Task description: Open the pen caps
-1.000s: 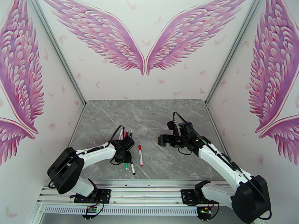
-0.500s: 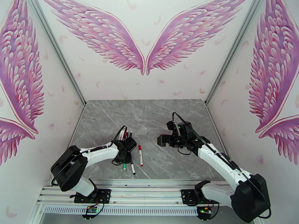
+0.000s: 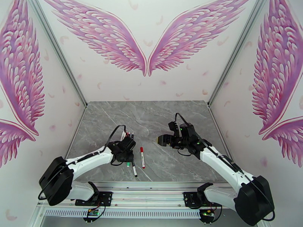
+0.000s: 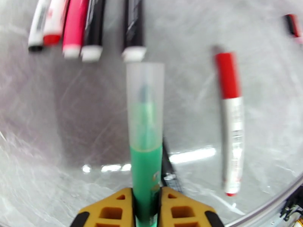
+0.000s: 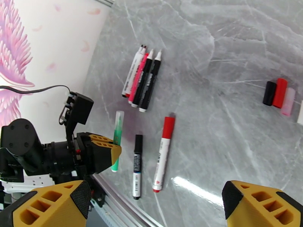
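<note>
my left jaws have just shut on the green pen [image 4: 146,171] and lifted it off the desk [image 4: 57,122]. its see-through cap [image 4: 145,99] is still on and points away from the jaws. my right jaws stay wide open over the desk, holding nothing. so the pen is ready, and i think the right jaws should pull that cap off next. the red pen [image 4: 231,125] lies beside it with its red cap [image 4: 227,74] on.

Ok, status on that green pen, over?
Left gripper shut on green pen, cap on. Right gripper open, empty. Red pen alongside, not touching.
</note>
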`<action>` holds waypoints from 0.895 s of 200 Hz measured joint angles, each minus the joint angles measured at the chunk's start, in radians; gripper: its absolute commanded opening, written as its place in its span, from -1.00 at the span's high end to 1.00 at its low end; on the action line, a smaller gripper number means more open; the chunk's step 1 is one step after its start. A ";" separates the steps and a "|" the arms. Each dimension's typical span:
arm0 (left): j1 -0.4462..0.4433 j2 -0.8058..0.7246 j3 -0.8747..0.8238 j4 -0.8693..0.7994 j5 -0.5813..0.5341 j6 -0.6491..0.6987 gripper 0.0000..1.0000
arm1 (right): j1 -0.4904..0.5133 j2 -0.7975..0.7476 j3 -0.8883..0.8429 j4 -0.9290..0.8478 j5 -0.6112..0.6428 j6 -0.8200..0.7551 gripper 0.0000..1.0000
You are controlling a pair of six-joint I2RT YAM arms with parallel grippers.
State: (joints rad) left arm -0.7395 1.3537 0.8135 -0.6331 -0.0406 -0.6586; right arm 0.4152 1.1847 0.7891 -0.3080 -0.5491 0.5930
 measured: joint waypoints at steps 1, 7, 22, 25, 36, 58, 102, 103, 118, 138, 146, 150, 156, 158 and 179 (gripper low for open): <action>0.000 -0.005 0.000 0.002 0.004 0.005 0.62 | 0.001 0.000 0.000 0.002 -0.001 0.002 -0.94; 0.003 -0.020 0.000 0.014 0.017 0.018 0.62 | 0.008 0.000 -0.002 0.017 -0.002 0.019 -0.93; 0.009 -0.054 0.000 0.051 0.067 0.055 0.62 | 0.024 0.000 -0.002 0.053 -0.003 0.064 -0.84; 0.010 -0.060 0.000 0.061 0.078 0.060 0.62 | 0.027 0.000 -0.002 0.060 -0.003 0.074 -0.82; 0.011 -0.084 0.000 0.101 0.127 0.086 0.61 | 0.037 0.003 -0.002 0.084 -0.003 0.101 -0.74; 0.011 -0.107 0.000 0.186 0.235 0.127 0.61 | 0.057 0.029 0.008 0.109 -0.002 0.146 -0.60; 0.008 -0.102 0.000 0.312 0.400 0.168 0.60 | 0.097 0.099 0.056 0.125 0.013 0.174 -0.38; 0.008 -0.101 0.000 0.314 0.402 0.169 0.61 | 0.098 0.100 0.057 0.125 0.014 0.174 -0.38; 0.002 -0.088 0.001 0.344 0.436 0.175 0.61 | 0.108 0.116 0.077 0.127 0.019 0.179 -0.30; -0.008 -0.061 0.003 0.370 0.464 0.177 0.61 | 0.121 0.134 0.097 0.134 0.023 0.178 -0.23; -0.011 -0.051 0.003 0.378 0.470 0.177 0.61 | 0.127 0.141 0.103 0.137 0.023 0.178 -0.20; -0.014 -0.047 0.003 0.380 0.472 0.177 0.61 | 0.130 0.144 0.105 0.138 0.023 0.178 -0.19; -0.016 -0.042 0.003 0.383 0.475 0.177 0.61 | 0.133 0.150 0.110 0.137 0.023 0.177 -0.18; -0.017 -0.040 0.003 0.384 0.475 0.177 0.62 | 0.134 0.152 0.112 0.137 0.023 0.177 -0.18; -0.023 -0.037 0.004 0.400 0.475 0.177 0.66 | 0.145 0.173 0.126 0.137 0.022 0.177 -0.12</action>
State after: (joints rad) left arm -0.7620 1.3167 0.8173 -0.2329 0.4339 -0.4816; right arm 0.5598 1.3579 0.9150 -0.1707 -0.5270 0.7704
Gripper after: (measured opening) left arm 0.195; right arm 0.575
